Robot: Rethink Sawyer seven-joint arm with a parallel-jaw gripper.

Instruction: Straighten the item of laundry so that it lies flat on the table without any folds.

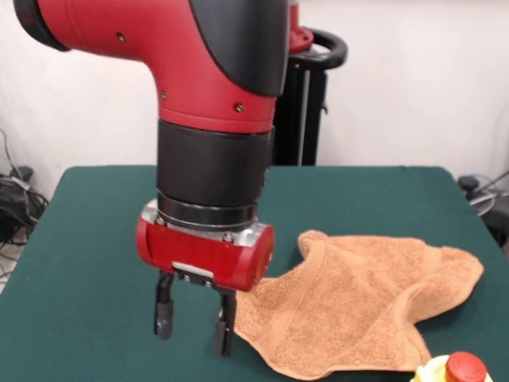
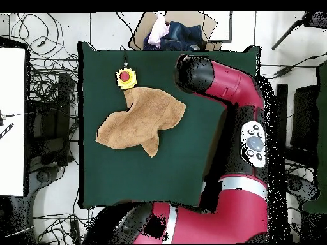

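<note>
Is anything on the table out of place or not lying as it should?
Yes. The towel is crumpled, with folded corners and an irregular outline, not flat. A yellow and red button sits at the towel's corner. The gripper hangs open beside the towel.

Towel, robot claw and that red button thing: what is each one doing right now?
Towel: crumpled and folded on the table, not flat.
Gripper: open, empty, at the towel's edge.
Red button on its yellow base: resting on the table at the towel's corner, untouched.
</note>
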